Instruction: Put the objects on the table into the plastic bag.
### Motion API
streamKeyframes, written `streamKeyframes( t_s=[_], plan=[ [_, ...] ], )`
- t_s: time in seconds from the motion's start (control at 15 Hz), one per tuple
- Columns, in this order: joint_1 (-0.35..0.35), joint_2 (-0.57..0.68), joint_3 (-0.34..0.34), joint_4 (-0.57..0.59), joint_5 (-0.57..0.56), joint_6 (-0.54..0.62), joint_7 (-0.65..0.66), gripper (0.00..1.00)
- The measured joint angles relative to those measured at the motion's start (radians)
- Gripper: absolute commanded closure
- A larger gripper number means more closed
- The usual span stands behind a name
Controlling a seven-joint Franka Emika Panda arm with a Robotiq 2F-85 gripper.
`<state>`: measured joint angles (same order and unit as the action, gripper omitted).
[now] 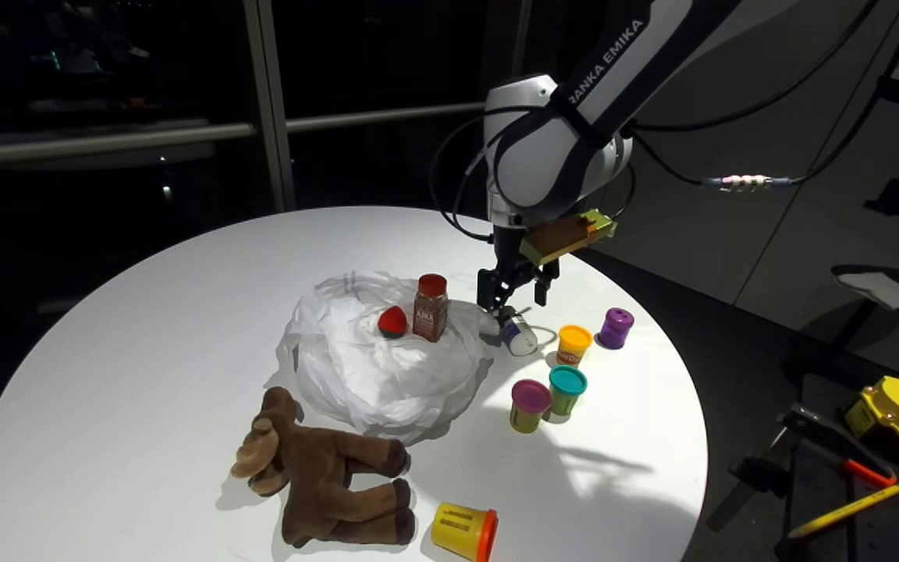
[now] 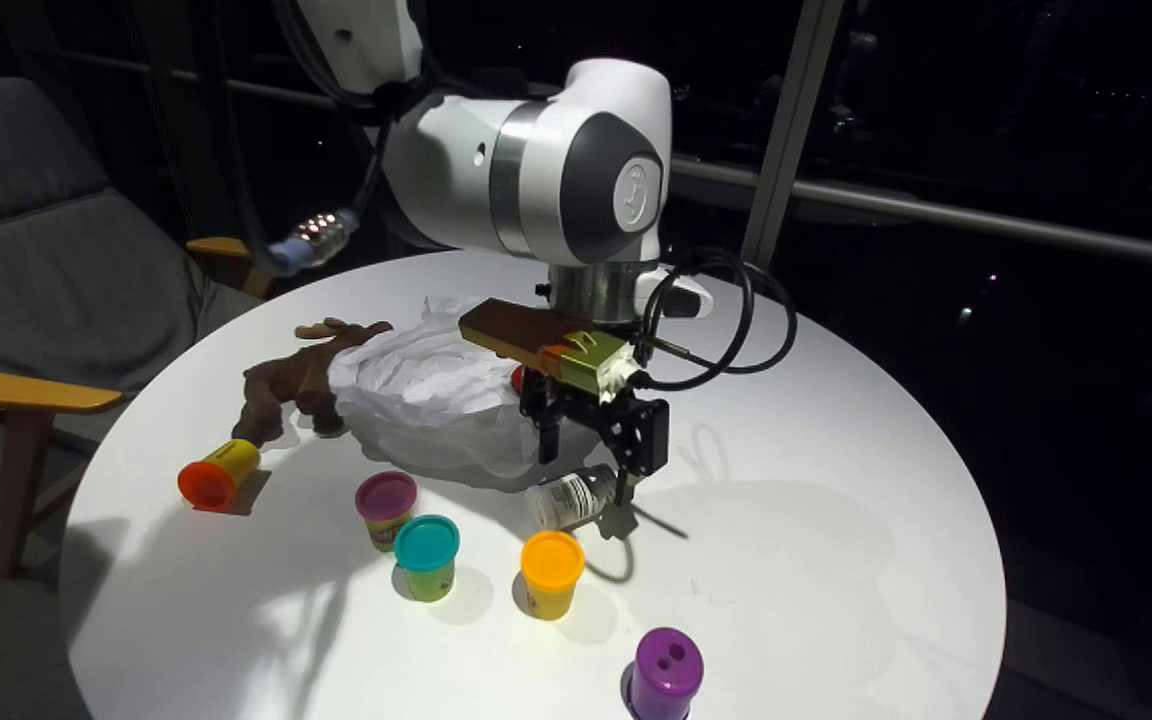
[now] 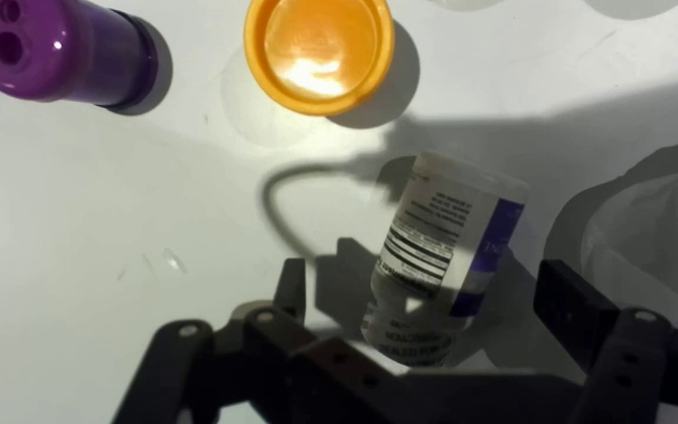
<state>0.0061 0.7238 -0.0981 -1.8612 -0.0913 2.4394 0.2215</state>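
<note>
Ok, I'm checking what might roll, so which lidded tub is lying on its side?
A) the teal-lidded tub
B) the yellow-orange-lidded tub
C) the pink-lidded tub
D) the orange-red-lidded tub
D: both exterior views show the orange-red-lidded tub lying on the table near the plush toy, its lid facing sideways rather than up.

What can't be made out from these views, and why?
In an exterior view: what the red patch by the gripper belongs to; gripper and plastic bag hide the rest.
In an exterior view: lower end of the purple container, cut off by the bottom edge.
In the wrist view: most of the plastic bag, cut off by the right edge.
In the wrist view: finest print on the white bottle, too small and blurred.
</note>
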Motion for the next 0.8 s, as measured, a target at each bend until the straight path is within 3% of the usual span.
streamKeyframes(
  t_s=[0.07,0.13,0.27,0.6,0.8],
  plan=[
    [-0.007,0.012,0.007,0.01,0.008,0.0,-0.016,0.0],
    [-0.013,0.025,0.013,0.021,0.016,-0.001,-0.03,0.25],
    [-0.022,0.052,0.023,0.042,0.03,-0.006,-0.052,0.32],
    [-0.025,0.088,0.021,0.068,0.038,-0.016,-0.056,0.72],
    [-0.025,0.077,0.009,0.06,0.038,-0.017,-0.035,0.73]
  ],
)
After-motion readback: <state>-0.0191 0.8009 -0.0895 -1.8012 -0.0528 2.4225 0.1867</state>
